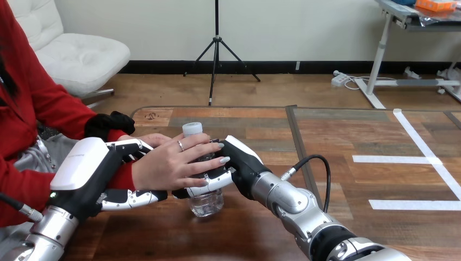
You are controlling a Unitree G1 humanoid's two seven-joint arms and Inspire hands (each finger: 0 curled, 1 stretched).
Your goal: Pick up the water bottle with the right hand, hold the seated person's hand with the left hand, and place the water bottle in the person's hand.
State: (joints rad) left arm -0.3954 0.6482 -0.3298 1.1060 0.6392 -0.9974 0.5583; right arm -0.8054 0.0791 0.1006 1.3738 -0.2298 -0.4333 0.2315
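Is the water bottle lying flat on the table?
No, the water bottle stands upright, with the right hand and the person's hand on it.

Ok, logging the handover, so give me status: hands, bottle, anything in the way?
Left hand curled round the person's wrist. Right hand gripping the water bottle, upright. The person's hand laid across the bottle. Nothing in the way.

One water bottle (pixel 206 202), one person's hand (pixel 174 161), two robot hands (pixel 87 163) (pixel 243 160) and one wooden table (pixel 337 163).

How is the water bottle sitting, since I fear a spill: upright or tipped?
Nearly upright: the water bottle has its white cap on top, above the person's hand, base lowest.
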